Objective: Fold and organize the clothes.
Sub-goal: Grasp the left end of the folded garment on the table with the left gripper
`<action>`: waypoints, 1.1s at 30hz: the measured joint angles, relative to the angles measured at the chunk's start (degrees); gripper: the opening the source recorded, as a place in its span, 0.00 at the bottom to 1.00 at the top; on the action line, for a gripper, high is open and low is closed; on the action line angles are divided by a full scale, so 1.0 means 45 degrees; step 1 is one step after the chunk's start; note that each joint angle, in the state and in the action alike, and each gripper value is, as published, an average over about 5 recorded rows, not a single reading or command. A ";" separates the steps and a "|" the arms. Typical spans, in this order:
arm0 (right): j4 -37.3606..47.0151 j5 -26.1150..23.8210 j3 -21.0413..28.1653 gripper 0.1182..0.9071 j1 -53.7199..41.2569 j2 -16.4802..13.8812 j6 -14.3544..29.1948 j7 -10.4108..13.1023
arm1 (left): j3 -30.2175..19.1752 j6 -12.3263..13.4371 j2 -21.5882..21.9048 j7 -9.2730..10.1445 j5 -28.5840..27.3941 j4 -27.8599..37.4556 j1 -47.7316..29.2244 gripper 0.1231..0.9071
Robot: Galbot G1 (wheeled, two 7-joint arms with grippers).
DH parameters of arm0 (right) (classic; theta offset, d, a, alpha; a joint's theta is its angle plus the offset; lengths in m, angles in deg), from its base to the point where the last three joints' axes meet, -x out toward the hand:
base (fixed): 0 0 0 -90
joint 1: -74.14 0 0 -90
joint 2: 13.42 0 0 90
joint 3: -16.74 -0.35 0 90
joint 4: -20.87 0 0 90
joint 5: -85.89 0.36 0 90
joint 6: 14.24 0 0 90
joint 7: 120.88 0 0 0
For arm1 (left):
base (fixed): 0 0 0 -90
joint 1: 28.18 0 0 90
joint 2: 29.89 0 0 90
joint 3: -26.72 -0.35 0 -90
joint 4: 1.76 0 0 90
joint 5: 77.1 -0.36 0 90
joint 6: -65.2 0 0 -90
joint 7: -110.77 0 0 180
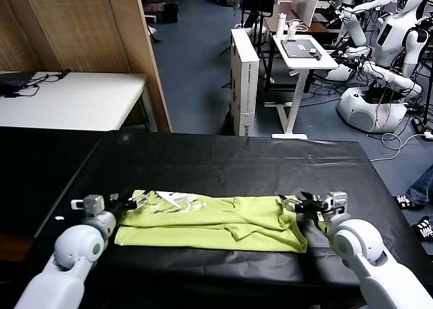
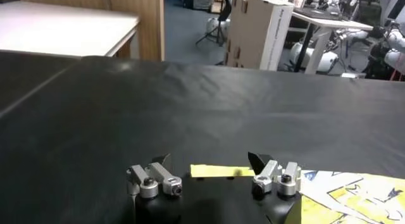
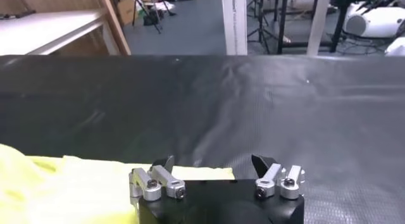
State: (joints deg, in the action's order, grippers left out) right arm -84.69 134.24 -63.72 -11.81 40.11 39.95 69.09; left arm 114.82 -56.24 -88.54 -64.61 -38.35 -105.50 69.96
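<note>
The clothes are one lime yellow-green T-shirt (image 1: 216, 221), folded into a long strip across the near part of the black table (image 1: 223, 160), its white print (image 1: 174, 201) showing at the left end. My left gripper (image 1: 137, 200) stands open at the strip's far left corner, and a sliver of shirt (image 2: 221, 171) shows between its jaws. At the far right corner my right gripper (image 1: 298, 203) is open too, over an edge of shirt (image 3: 196, 173) that lies between its jaws. Neither gripper holds the fabric.
The black table's far edge (image 1: 230, 136) runs behind the shirt. A white table (image 1: 67, 99) stands at the back left beside a wooden panel (image 1: 128, 45). Beyond are a white box (image 1: 244, 79), a small stand (image 1: 301, 59) and other robots (image 1: 379, 52).
</note>
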 joint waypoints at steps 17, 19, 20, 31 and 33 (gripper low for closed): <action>0.0150 -0.0073 0.0042 0.45 0.0044 0.0080 0.0002 -0.0183 | -0.0029 0.0072 -0.0123 0.0002 -0.0015 0.0401 -0.0167 0.70; 0.0177 -0.0111 0.0074 0.30 0.0027 0.0085 0.0007 -0.0219 | -0.0029 0.0074 -0.0113 -0.0008 -0.0009 0.0400 -0.0139 0.56; 0.0196 -0.0138 0.0084 0.23 0.0022 0.0091 0.0018 -0.0243 | -0.0029 0.0077 -0.0111 -0.0014 -0.0010 0.0401 -0.0123 0.49; 0.0453 -0.0474 -0.0112 0.05 0.0115 0.0360 0.0485 -0.0178 | 0.0203 0.0210 -0.0103 -0.0005 -0.0056 0.0407 -0.0071 0.03; 0.0458 -0.0461 -0.0099 0.05 0.0104 0.0392 0.0495 -0.0193 | 0.0263 0.0229 -0.0047 0.0000 -0.0023 0.0397 -0.0054 0.03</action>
State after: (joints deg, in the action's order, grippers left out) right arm -82.63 132.16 -64.17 -11.34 41.87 42.17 68.22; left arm 116.00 -55.21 -88.76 -64.61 -38.45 -103.72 69.72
